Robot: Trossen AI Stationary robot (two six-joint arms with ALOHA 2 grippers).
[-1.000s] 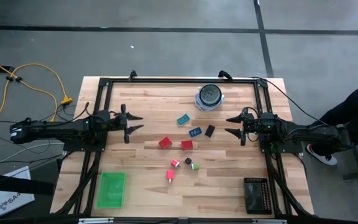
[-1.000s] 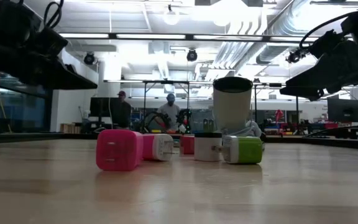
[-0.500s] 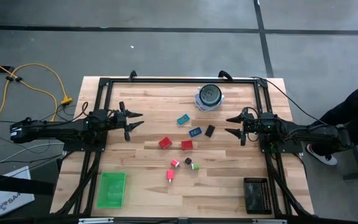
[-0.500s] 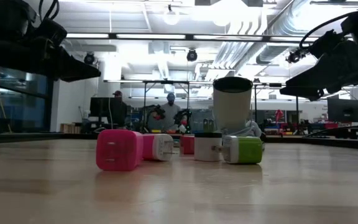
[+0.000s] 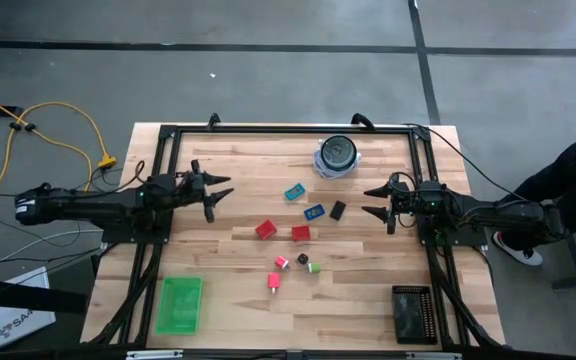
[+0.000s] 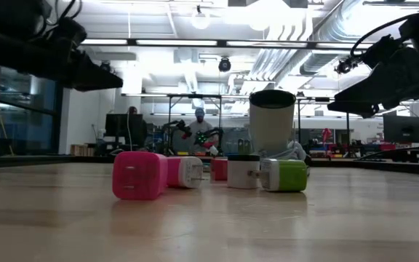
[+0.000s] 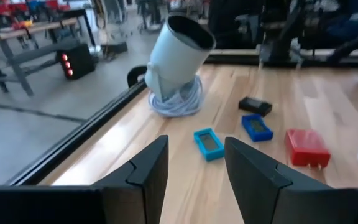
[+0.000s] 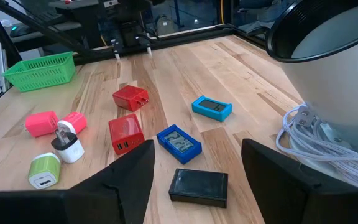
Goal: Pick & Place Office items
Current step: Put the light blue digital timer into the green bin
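Office items (image 5: 293, 232) mid-table, both tools apart.

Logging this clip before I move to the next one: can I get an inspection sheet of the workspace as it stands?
Surface: light wooden table inside a black frame.
Job's things: two red plug blocks, teal and blue small rectangles, black rectangle, pink, white-pink and green small plugs, loose mid-table.
Clutter: round white lamp with coiled cord; green basket tray; black tray.
Grippers: left gripper and right gripper open, empty, hovering.
Cables: yellow cable on the floor.
Surroundings: people beyond the table.
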